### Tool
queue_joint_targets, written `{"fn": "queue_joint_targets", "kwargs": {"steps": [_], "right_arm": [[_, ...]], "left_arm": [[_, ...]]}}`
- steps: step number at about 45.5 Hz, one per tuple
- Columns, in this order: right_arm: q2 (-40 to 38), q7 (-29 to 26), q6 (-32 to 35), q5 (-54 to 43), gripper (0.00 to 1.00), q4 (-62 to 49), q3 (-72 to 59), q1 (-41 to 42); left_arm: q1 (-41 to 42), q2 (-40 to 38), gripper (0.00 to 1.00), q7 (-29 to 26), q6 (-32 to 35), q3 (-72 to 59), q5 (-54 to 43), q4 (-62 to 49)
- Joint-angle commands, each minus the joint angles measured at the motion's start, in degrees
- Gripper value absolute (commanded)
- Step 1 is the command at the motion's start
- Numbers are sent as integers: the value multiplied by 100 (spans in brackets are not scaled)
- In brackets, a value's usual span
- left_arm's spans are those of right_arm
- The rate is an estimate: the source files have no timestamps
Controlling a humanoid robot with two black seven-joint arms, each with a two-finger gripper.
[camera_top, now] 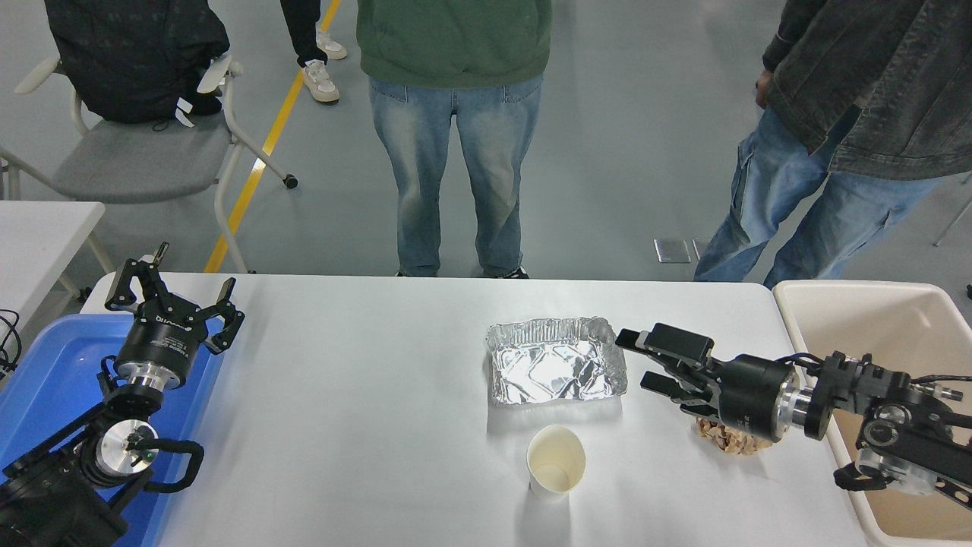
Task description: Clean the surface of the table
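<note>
The white table surface (364, 425) carries a crumpled foil tray (554, 370) at the middle, a white paper cup (556, 471) standing upright in front of it, and a crumpled brown paper ball (730, 442) to the right. My right gripper (636, 359) is open and empty, pointing left, just right of the foil tray. Its wrist hangs over the paper ball and hides most of it. My left gripper (173, 292) is parked open at the lower left, over a blue bin.
A beige bin (904, 334) stands at the table's right edge, a blue bin (45, 380) at the left. Three people stand at the far side. A grey chair (144, 163) and a small white table (38, 228) are at the far left.
</note>
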Motion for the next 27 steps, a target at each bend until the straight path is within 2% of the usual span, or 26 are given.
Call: {"fn": "queue_joint_targets", "kwargs": {"steps": [1,3,8,15,27], "right_arm": [[51,-43,29,-1835,100,237,-753,573],[121,-139,29,-1923,100,228,-973,732],[463,-964,29,-1994,100,88,-1553,1118],[947,-2160,20,-1652,100,-150,-1633,1251],[1220,-2302,222,-1572,100,-343,-1817,1444]], "left_arm": [[0,0,99,0,0,0,1,0],[0,0,99,0,0,0,1,0],[0,0,99,0,0,0,1,0],[0,0,99,0,0,0,1,0],[0,0,99,0,0,0,1,0]]}}
